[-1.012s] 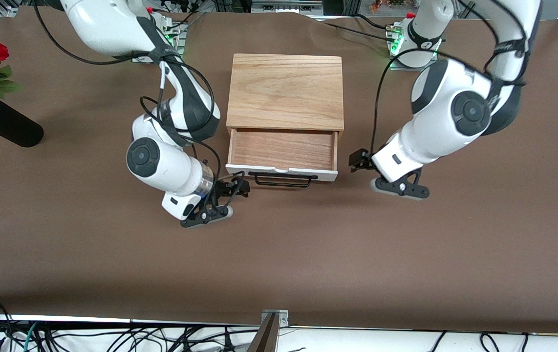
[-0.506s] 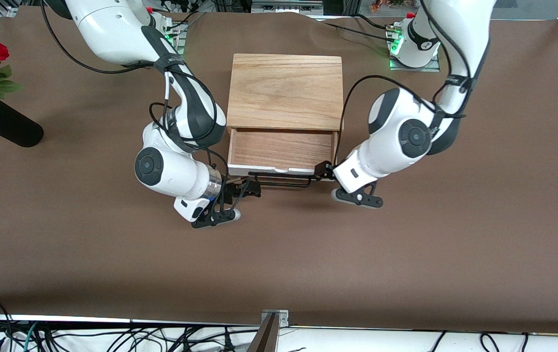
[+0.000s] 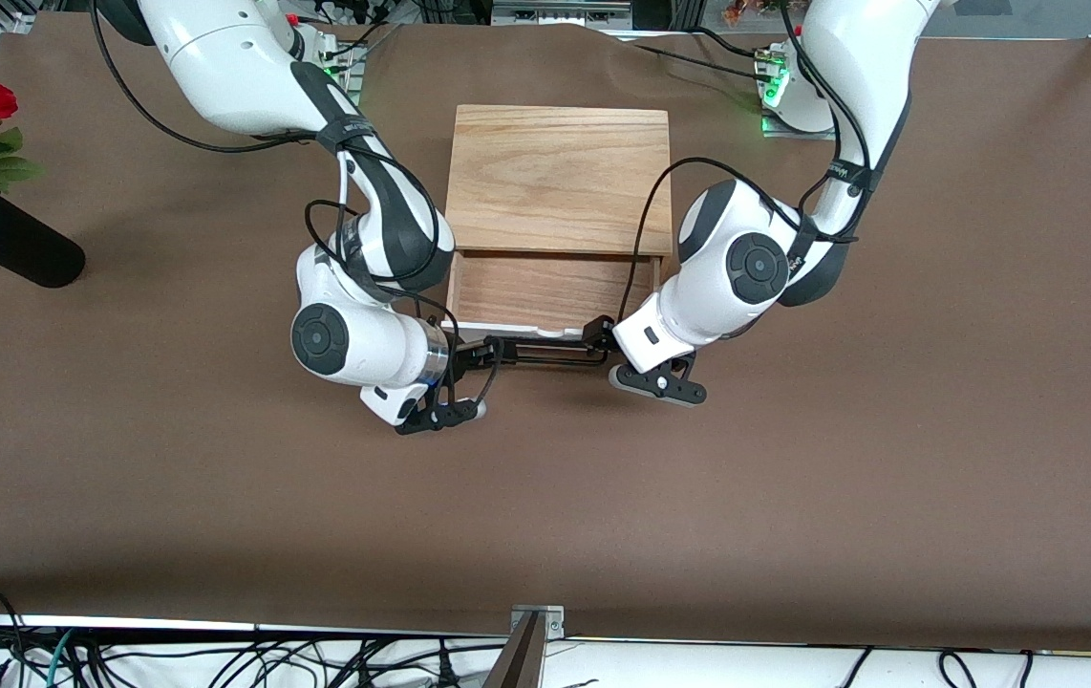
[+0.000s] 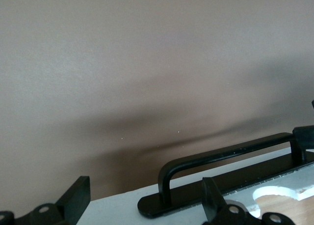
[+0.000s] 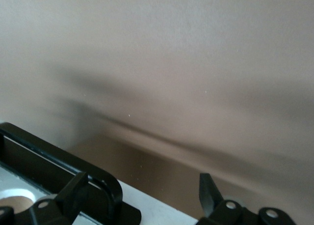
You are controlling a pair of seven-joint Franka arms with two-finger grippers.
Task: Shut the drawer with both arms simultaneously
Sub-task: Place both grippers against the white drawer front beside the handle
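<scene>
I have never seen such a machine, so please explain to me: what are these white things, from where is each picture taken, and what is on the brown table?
The two white jointed machines are robot arms. Each ends in a small black two-finger pincer. One picture comes from a high camera facing the robots; the other two come from cameras on the arms' wrists, looking past the pincer fingers.

On the brown table stands a light oak box. Its shallow wooden drawer with a white front panel is partly open. The left pincer and the right pincer are both open and sit at the two ends of the thin black bar handle, against the front panel. Neither holds anything. A black vase with red roses stands toward the right arm's end of the table.
</scene>
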